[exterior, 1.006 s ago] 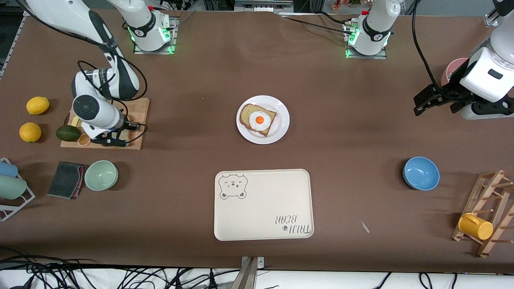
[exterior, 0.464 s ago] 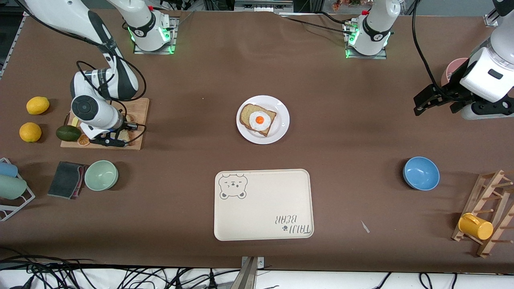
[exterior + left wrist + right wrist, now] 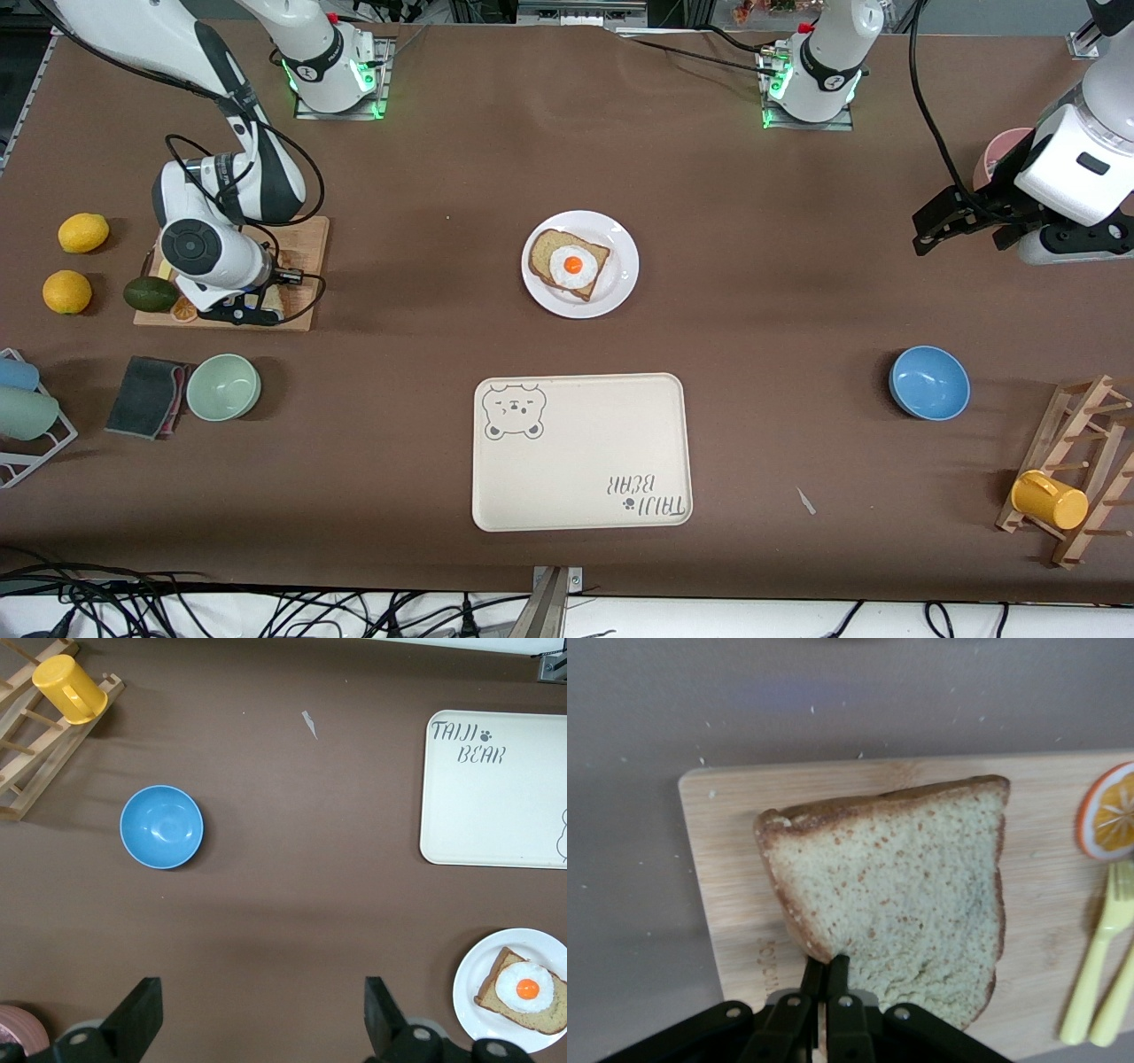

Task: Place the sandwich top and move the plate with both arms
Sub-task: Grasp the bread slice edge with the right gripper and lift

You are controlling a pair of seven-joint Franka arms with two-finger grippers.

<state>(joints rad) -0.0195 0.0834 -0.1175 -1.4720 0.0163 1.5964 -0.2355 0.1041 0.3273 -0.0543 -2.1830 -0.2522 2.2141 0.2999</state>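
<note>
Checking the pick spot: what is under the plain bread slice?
The sandwich top lies on a wooden cutting board; the right tool grips its edge. Whatever sits beneath the slice is covered.

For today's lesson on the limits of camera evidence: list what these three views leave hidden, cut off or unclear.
- Front view: the bread slice on the cutting board is hidden by the right arm.
- Right wrist view: the right gripper is shut on the slice's edge; whether the slice is lifted is unclear.
- Left wrist view: the open left gripper and the plate are cut off by the frame edge.
</note>
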